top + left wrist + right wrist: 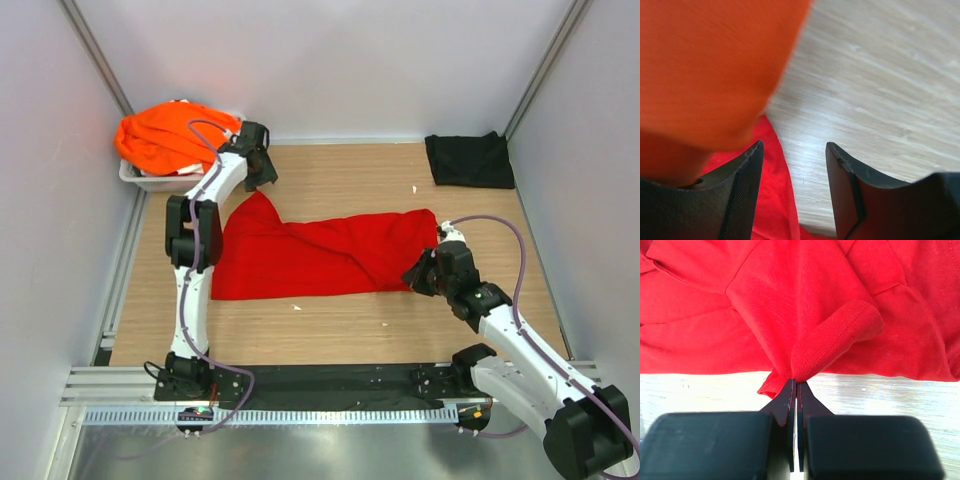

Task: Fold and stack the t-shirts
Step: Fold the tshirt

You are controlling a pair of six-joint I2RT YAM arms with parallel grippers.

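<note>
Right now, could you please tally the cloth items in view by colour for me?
Red t-shirt: 1
Black t-shirt: 1
Orange cloth heap in the grey tray: 1 (shirts within cannot be counted)
Total: 3

- The spread t-shirt [320,255] lies across the middle of the table [340,170], its length running left to right.
- The tray [150,182] sits in the far left corner, with the heaped t-shirts [165,135] in it.
- The folded t-shirt [468,160] lies in the far right corner, well apart from the spread t-shirt.
- The left gripper [265,180] is just right of the tray, over the spread t-shirt's far left tip.
- The right gripper [415,275] is at the spread t-shirt's right end, with the cloth's edge between its jaws.
</note>
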